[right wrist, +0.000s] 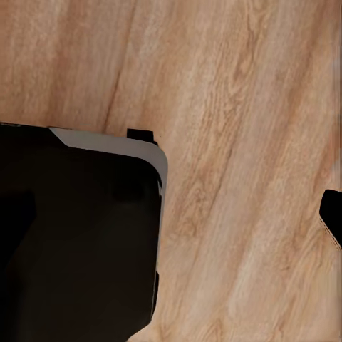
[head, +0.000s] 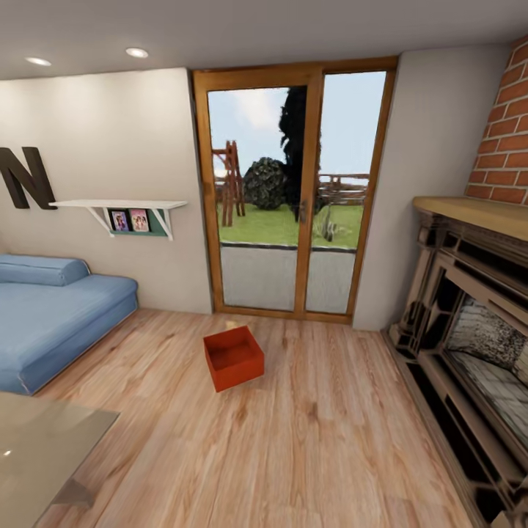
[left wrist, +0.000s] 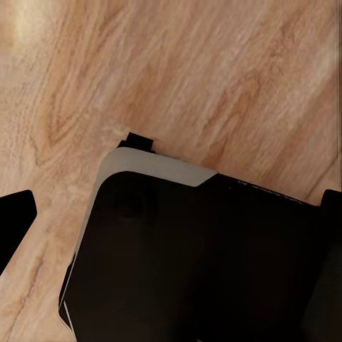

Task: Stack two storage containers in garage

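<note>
Bin (head: 233, 358) — smooth red-orange plastic, rectangular

Red-orange storage container (head: 233, 358), blue sofa (head: 51, 323)

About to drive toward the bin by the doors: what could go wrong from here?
The storage container sits askew on the wood floor, so a straight approach may meet a corner. The glass coffee table on the left and the fireplace on the right narrow the path. Both claws are open and empty.
</note>
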